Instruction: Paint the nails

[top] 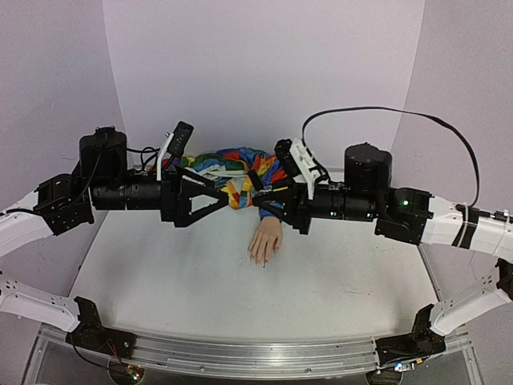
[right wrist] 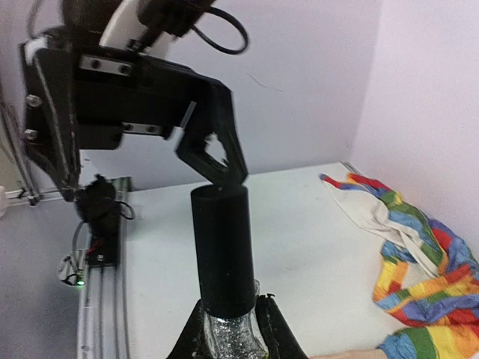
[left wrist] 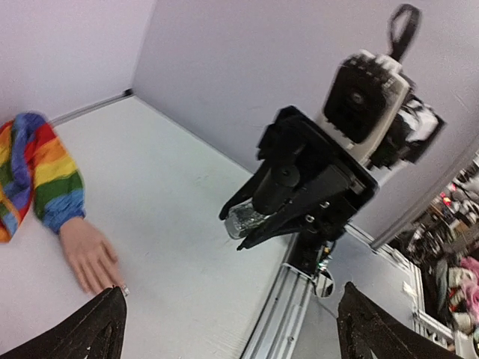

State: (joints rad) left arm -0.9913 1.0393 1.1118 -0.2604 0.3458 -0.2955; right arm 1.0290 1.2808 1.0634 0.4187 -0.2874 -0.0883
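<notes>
Top external: we see right pincer (right wrist: 228, 329) clamped on bottle (right wrist: 221, 247), cap toward left pincer (left wrist: 232, 325), jaws spread. Nails (top: 260, 259) lie on counter (top: 160, 281) centre, below both, fingertips toward near edge; we judge right arm nearer.

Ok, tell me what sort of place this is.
Probably a robot lab test cell: a white table boxed in by plain pale panels, a left arm and right arm on a metal rail, clutter beyond.

Left gripper (top: 228, 195) and right gripper (top: 258, 194), bottle (right wrist: 222, 262) between, block centre over sleeve (top: 228, 160); table (top: 160, 277) open around mannequin hand (top: 265, 239).
</notes>
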